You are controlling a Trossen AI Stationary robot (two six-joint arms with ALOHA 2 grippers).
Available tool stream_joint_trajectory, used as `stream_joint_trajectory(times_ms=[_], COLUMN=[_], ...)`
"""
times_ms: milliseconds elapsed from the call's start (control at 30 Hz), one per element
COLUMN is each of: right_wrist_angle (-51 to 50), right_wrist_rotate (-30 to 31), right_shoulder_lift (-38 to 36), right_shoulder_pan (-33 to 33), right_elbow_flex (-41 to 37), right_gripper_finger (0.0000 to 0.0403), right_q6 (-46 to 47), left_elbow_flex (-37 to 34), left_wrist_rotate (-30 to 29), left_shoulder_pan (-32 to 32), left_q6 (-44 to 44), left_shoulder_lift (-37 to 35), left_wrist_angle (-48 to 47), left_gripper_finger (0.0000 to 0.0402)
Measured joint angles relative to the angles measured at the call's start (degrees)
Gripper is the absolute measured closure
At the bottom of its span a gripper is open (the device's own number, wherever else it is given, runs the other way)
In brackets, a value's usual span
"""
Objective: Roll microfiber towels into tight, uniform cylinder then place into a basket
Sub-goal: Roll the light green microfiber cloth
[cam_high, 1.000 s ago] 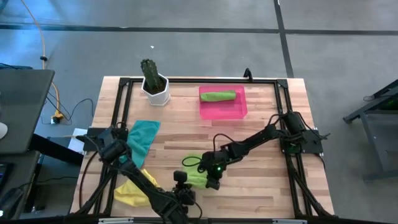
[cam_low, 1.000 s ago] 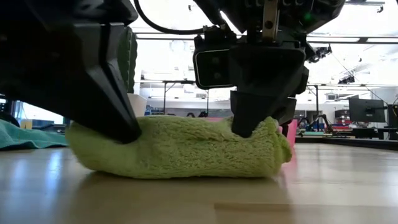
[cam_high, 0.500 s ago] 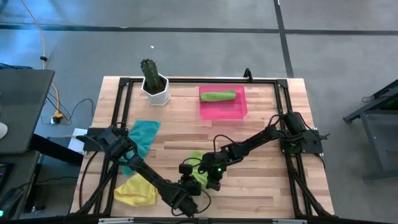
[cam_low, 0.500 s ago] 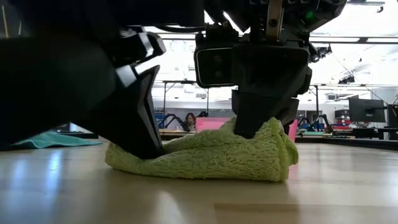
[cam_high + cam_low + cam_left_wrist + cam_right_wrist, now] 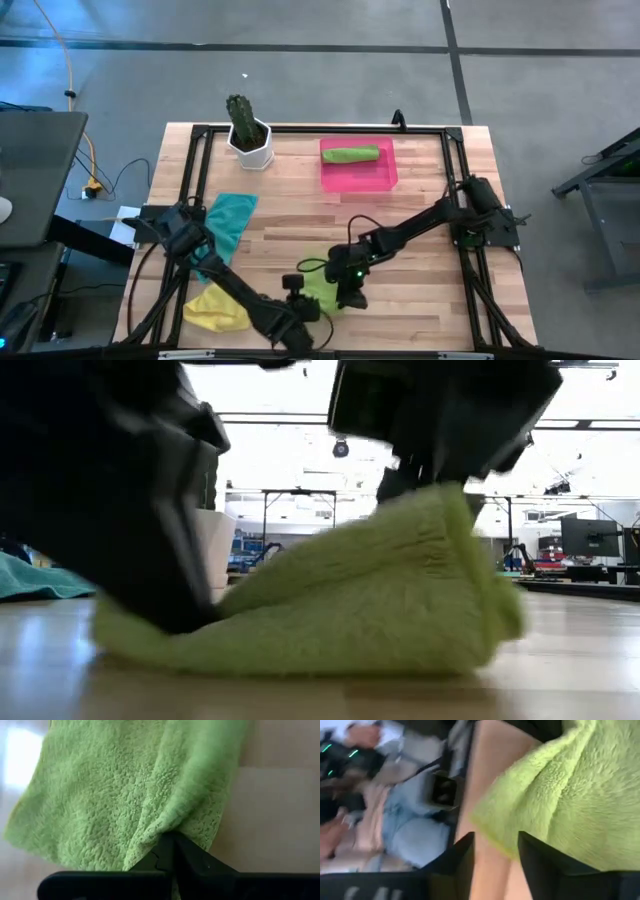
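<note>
A lime green towel (image 5: 322, 291) lies near the table's front edge, between my two grippers. My left gripper (image 5: 168, 839) is shut on its left end, low on the table (image 5: 170, 600). My right gripper (image 5: 495, 852) stands over the towel's right end, which rises to it in a peak (image 5: 435, 510); its fingers are apart. A second green towel (image 5: 350, 154) lies rolled in the pink basket (image 5: 385, 180). A teal towel (image 5: 230, 220) and a yellow towel (image 5: 215, 306) lie flat at the left. My left gripper pinches a bunched fold of the towel's left end (image 5: 161, 827) between its two shut fingers, coming in low from the table's left. That end stays down on the wood. My right gripper comes from above; the towel's raised right end (image 5: 540, 820) lies against one finger (image 5: 532, 852). It does not hold that end.
A white pot with a cactus (image 5: 248, 136) stands at the far left, next to the basket. A black frame (image 5: 320, 129) runs round the table. Bare wood (image 5: 420, 300) lies to the right of the towel.
The green towel has lost its roll shape: its left end has flattened onto the wood and its right end has risen into a peak under my right gripper. Both grippers have stayed in about the same place over the table.
</note>
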Motion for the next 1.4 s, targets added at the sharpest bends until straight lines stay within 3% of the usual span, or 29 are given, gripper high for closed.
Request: stream_joint_trajectory(times_ms=[167, 300, 400, 500, 600, 667, 1033, 1200, 1400], right_wrist_angle=[-2.1, -5.7, -6.8, -9.9, -13.1, -14.0, -8.2, -5.3, -6.6], right_wrist_rotate=[-4.8, 3.0, 16.3, 34.7, 52.2, 58.6, 57.4, 54.0, 57.0], right_shoulder_lift=[-5.8, -10.0, -11.4, -11.2, -9.9, -9.0, -5.1, -3.5, -2.9], right_shoulder_pan=[1.7, 7.5, 14.0, 20.6, 25.0, 26.7, 29.7, 29.8, 29.3], right_elbow_flex=[0.0, 0.0, 0.0, 0.0, 0.0, 0.0, 0.0, 0.0, 0.0], right_gripper_finger=[0.0220, 0.0218, 0.0230, 0.0246, 0.0263, 0.0270, 0.0277, 0.0277, 0.0277], right_q6=[-11.7, -25.1, -32.5, -40.5, -41.0, -38.7, -39.9, -42.0, -42.4], left_elbow_flex=[-0.1, -0.1, -0.1, -0.1, -0.1, -0.1, -0.1, -0.2, -0.3], left_wrist_rotate=[1.5, 2.4, 3.0, 4.5, 5.9, 7.6, 16.7, 17.9, 17.7], left_shoulder_pan=[-1.9, -2.2, -1.5, -0.4, 0.6, 1.5, 7.8, 10.0, 10.3], left_q6=[-3.6, -9.5, -13.7, -15.9, -17.3, -17.4, -17.7, -15.9, -14.2], left_shoulder_lift=[0.1, 0.2, 0.2, 0.0, 0.0, 0.0, 0.0, 0.1, 0.2], left_wrist_angle=[6.5, 9.2, 9.2, 9.3, 10.7, 12.3, 16.0, 17.6, 19.3], left_gripper_finger=[0.0401, 0.0401, 0.0401, 0.0401, 0.0401, 0.0401, 0.0401, 0.0401, 0.0402])
